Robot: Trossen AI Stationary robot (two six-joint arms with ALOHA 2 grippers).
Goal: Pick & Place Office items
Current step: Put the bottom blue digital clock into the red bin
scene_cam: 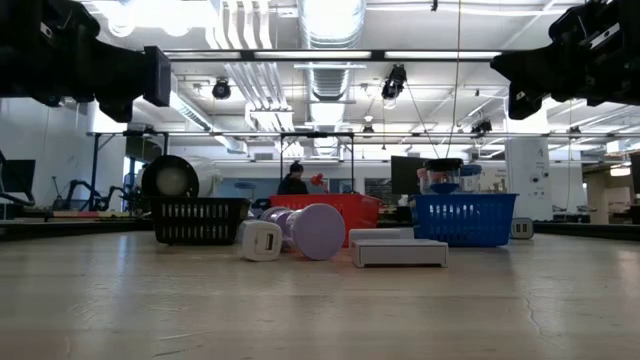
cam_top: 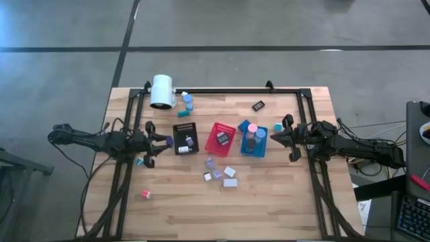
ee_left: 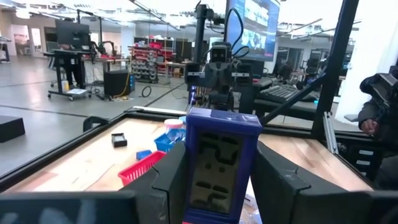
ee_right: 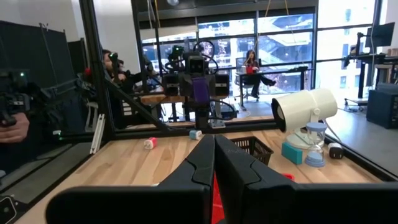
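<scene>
My left gripper [cam_top: 161, 141] hovers at the table's left, beside the black tray [cam_top: 185, 138], shut on a blue-purple block with a clear window [ee_left: 219, 163]. My right gripper [cam_top: 275, 138] waits shut and bare at the right, by the blue tray [cam_top: 254, 142]. Loose office items lie flat on the wood: white and lavender blocks [cam_top: 230, 173] near the middle, a pink bit [cam_top: 146, 193] at the near left, a black bit [cam_top: 259, 105] at the far side. More pieces sit in the trays, pink and blue caps among them. My left gripper pinches the block's two opposite long sides [ee_left: 186, 168] between its two fingers [ee_left: 163, 186]. The fingers run level, pointing toward the table's right. The block stands upright between them, lifted clear of the table, its top [ee_left: 222, 118] above the fingers.
A big white cylinder [cam_top: 161, 91] lies at the far left, with blue and teal pieces [cam_top: 187, 101] beside it. The red tray [cam_top: 220, 138] stands between the black and blue ones. A black frame [cam_top: 228, 89] rims the table. A person [ee_left: 380, 112] stands beyond the edge.
</scene>
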